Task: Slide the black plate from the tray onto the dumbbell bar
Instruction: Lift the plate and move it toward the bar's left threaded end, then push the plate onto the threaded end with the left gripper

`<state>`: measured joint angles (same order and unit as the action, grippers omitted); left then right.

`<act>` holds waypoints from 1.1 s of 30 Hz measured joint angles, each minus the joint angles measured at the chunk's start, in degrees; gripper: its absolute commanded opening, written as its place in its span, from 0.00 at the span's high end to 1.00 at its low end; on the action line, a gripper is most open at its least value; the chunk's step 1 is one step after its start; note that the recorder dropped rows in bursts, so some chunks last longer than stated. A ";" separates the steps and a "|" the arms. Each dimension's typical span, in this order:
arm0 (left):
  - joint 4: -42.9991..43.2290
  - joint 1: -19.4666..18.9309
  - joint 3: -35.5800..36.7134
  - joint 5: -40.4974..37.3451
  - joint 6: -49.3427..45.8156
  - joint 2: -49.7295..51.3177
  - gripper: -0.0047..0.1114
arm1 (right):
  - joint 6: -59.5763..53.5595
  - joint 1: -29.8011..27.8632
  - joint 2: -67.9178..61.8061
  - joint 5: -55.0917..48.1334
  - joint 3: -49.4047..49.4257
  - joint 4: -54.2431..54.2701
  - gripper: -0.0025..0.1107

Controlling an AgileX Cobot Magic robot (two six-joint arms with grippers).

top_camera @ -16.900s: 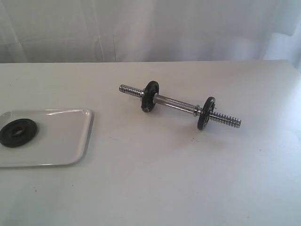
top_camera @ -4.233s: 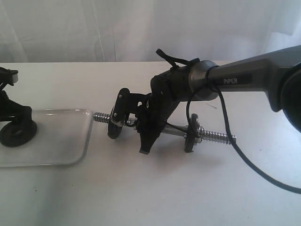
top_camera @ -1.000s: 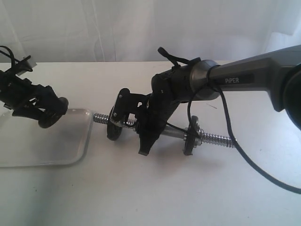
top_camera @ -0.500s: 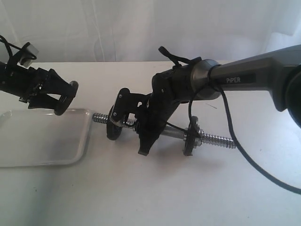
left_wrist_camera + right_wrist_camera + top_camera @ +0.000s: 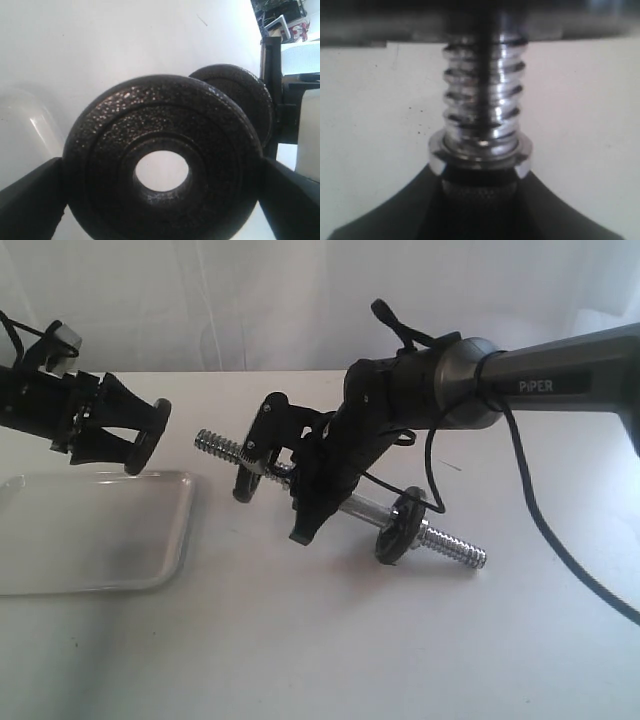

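Your left gripper (image 5: pixel 143 437) holds the small round black metal plate (image 5: pixel 107 132) by its rim, a finger (image 5: pixel 30 202) pressed to each side, jaws spread wide to span it. The plate is clear of the shallow glossy white tray (image 5: pixel 184 532), hanging above the tray's far right corner. Your right gripper (image 5: pixel 282 480) is clamped near the raised end of the short chrome dumbbell bar (image 5: pixel 356 508). It holds the bar on a slant, with the free threaded end (image 5: pixel 212 444) raised toward the plate. The other end drops toward the white table (image 5: pixel 330 640), though whether it touches you cannot tell. Two more black discs sit on the bar, one (image 5: pixel 243 478) just behind the free threads and one (image 5: pixel 398 528) near the low end. Everything turns on the plate's hole and that raised tip. The tip lies to the plate's right, near but apart and roughly level with it, and the bar's long axis falls away to the right. Through the hole in the left wrist view you see only white, with the nearer disc (image 5: pixel 240 97) off past the plate's rim. So the hole probably is not lined up on the threads. The left arm is the one to close the gap, and the plate's face should tilt square to the slanted bar.
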<state>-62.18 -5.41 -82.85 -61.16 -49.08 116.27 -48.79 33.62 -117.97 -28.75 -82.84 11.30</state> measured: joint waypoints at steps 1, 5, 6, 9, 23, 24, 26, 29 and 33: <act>-0.40 0.00 0.00 -0.08 -0.09 0.00 0.96 | -0.33 0.00 0.00 0.00 0.00 0.40 0.98; -2.02 0.20 0.00 -0.12 -0.45 0.00 0.96 | -3.14 0.00 0.00 -0.32 0.00 2.62 0.98; -2.14 0.50 0.00 -0.12 -0.48 0.00 0.96 | -3.63 0.00 0.00 -0.32 0.00 2.96 0.98; -2.53 1.31 0.00 -0.12 -0.82 0.14 0.96 | -4.26 0.00 0.00 -0.21 0.00 3.47 0.98; -6.37 3.28 -0.13 -2.71 -3.74 4.16 0.96 | -4.74 0.00 -0.38 0.11 0.00 4.20 0.98; -6.92 3.32 -0.13 -2.98 -3.88 4.16 0.96 | -4.74 0.00 -0.52 0.39 0.00 4.20 0.98; -8.03 3.55 -0.13 -3.12 -4.38 4.16 0.96 | -4.74 0.00 -0.64 0.55 0.00 4.32 0.98; -9.66 4.03 -0.13 -3.12 -5.50 4.16 0.96 | -4.74 0.00 -0.64 0.65 0.00 4.41 0.98; -10.52 4.91 -0.13 -3.00 -6.41 4.16 0.96 | -4.74 0.00 -0.64 0.65 0.00 4.45 0.98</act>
<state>-72.70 -0.50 -82.98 -64.16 -55.50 120.43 -53.53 33.62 -118.60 -28.10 -82.84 15.76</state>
